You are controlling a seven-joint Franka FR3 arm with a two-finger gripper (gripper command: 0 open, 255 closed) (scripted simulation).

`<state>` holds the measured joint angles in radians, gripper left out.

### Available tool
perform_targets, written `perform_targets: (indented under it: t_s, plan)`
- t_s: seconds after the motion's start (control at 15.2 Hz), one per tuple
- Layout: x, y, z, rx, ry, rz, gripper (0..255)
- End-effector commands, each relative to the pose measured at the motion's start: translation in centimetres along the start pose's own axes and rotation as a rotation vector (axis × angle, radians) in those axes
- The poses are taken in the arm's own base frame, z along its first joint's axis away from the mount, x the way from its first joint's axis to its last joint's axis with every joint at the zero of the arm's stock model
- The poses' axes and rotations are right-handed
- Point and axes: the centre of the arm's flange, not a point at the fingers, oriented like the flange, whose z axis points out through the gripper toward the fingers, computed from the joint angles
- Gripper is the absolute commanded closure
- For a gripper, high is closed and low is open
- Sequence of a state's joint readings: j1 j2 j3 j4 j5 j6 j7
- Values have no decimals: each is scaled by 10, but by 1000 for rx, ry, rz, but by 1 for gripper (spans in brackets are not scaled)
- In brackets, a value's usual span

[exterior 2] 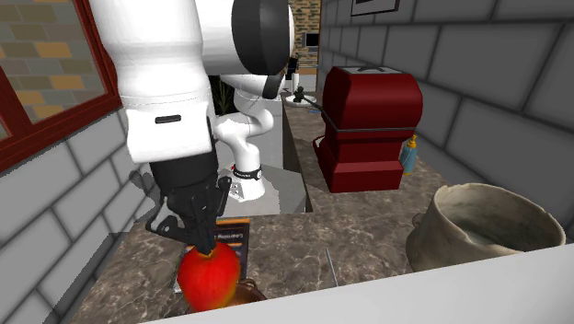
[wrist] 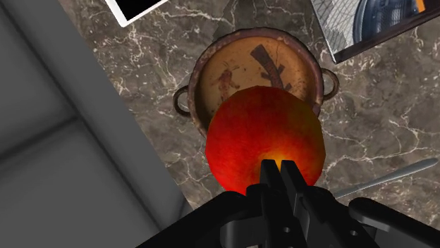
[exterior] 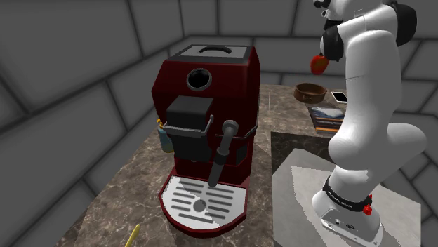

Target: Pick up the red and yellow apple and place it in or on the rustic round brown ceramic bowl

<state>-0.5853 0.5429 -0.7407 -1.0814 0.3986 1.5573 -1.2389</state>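
in the wrist view the end effector (wrist: pixel 278 169) pinches the red and yellow apple (wrist: pixel 264 134), held above the brown bowl (wrist: pixel 236 70) and hiding part of its rim. the bowl sits on the marble table (wrist: pixel 395 127). the shoulder view shows a red coffee machine (exterior: pixel 207 119) well apart, and the arm's hand pointing down.

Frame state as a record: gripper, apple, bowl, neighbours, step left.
gripper: shut on apple
apple: red, yellow patch, held in the air above bowl
bowl: brown, round, two small handles, nothing seen inside
surface: marble counter
neighbours: red coffee machine, magazine
step left: lower and release
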Motion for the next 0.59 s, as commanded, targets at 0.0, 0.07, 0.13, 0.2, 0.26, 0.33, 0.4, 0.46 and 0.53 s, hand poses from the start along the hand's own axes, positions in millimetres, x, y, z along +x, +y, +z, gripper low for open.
perform_targets:
  t_s: [0.0, 0.07, 0.13, 0.2, 0.26, 0.33, 0.4, 0.46, 0.53]
  plan:
    - [-1, 0, 11, -1, 0, 0, 255]
    - [-2, -1, 16, -1, 0, 0, 255]
    - [-2, -1, 21, -1, 0, 0, 255]
    - [-2, -1, 27, -1, 0, 0, 255]
    - [-3, -1, 32, -1, 0, 0, 255]
    - [-3, -1, 37, -1, 0, 0, 255]
    - [-3, -1, 42, -1, 0, 0, 255]
    - [-3, -2, 48, -1, 0, 0, 255]
    - [-4, -2, 53, -1, 0, 0, 255]
